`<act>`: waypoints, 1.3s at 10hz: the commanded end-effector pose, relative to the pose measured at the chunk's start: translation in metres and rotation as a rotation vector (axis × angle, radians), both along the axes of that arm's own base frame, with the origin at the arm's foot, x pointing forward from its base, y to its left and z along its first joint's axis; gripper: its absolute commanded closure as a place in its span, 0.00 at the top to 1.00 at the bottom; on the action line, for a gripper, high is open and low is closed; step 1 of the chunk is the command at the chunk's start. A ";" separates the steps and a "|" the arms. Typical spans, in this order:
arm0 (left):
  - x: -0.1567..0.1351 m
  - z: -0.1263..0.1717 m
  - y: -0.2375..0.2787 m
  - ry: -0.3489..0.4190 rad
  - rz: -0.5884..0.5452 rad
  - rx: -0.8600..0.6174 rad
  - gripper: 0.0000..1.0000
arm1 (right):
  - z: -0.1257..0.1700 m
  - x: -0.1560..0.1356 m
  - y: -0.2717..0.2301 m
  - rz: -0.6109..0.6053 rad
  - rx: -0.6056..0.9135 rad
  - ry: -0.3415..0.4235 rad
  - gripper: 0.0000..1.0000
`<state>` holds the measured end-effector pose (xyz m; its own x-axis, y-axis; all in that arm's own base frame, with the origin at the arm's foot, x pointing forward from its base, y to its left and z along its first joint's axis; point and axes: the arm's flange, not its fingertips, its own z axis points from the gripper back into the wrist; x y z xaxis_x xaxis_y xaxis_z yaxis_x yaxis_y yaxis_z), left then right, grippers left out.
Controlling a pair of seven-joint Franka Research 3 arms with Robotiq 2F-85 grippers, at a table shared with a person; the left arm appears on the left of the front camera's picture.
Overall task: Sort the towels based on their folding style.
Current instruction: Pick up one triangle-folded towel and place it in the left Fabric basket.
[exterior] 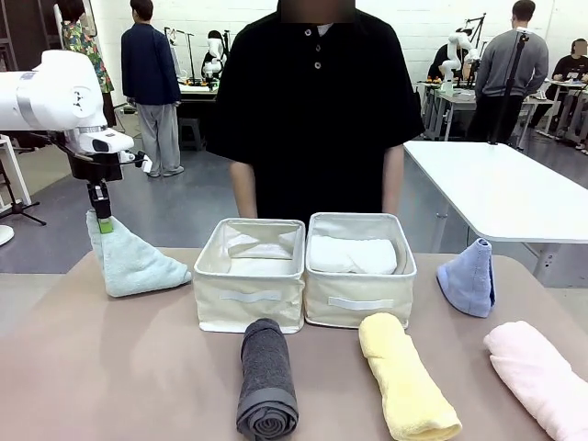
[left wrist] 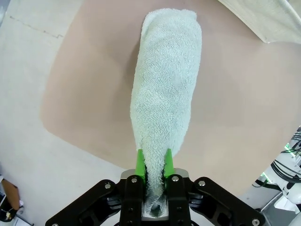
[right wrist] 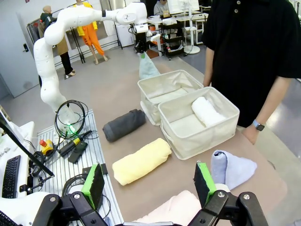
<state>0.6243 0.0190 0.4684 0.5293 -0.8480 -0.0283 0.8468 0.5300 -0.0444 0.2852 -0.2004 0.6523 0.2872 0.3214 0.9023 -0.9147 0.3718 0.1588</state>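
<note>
My left gripper (exterior: 103,217) is shut on the tip of the pale mint cone towel (exterior: 130,263) at the table's left; its broad base seems to rest on the tabletop. In the left wrist view the green pads (left wrist: 139,162) pinch that mint towel (left wrist: 164,84). The white rolled towel (exterior: 353,254) lies in the right bin (exterior: 360,303). In front lie the dark grey roll (exterior: 266,378), yellow roll (exterior: 407,377) and pink roll (exterior: 542,372). The periwinkle cone (exterior: 469,277) stands at the right. My right gripper (right wrist: 149,183) hangs open above the pink roll (right wrist: 171,208) with nothing between its fingers.
Two cream fabric bins stand side by side mid-table; the left bin (exterior: 250,299) holds no towel. A person in a black shirt (exterior: 317,110) stands close behind them. A white table (exterior: 505,193) is at the far right. Cables and a keyboard (right wrist: 11,176) lie beside my left arm's base.
</note>
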 end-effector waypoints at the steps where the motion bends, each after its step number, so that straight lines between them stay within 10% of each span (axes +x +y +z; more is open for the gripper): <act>1: 0.000 0.012 0.005 0.002 0.023 -0.004 0.00 | 0.002 0.000 -0.001 0.011 0.012 -0.012 1.00; 4: -0.029 0.054 0.011 0.018 -0.005 -0.064 0.01 | 0.002 0.000 -0.001 0.011 0.012 -0.012 1.00; 10: -0.188 0.234 0.033 -0.178 -0.111 -0.026 0.01 | 0.002 0.000 -0.001 0.011 0.012 -0.012 1.00; 13: -0.183 0.241 0.031 -0.148 -0.100 -0.015 0.01 | 0.002 0.000 -0.001 0.011 0.012 -0.012 1.00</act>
<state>0.4273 0.0543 0.7195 0.4344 -0.8973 0.0783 0.8935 0.4403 0.0880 0.2855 -0.2002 0.6525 0.2874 0.3223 0.9020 -0.9150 0.3708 0.1590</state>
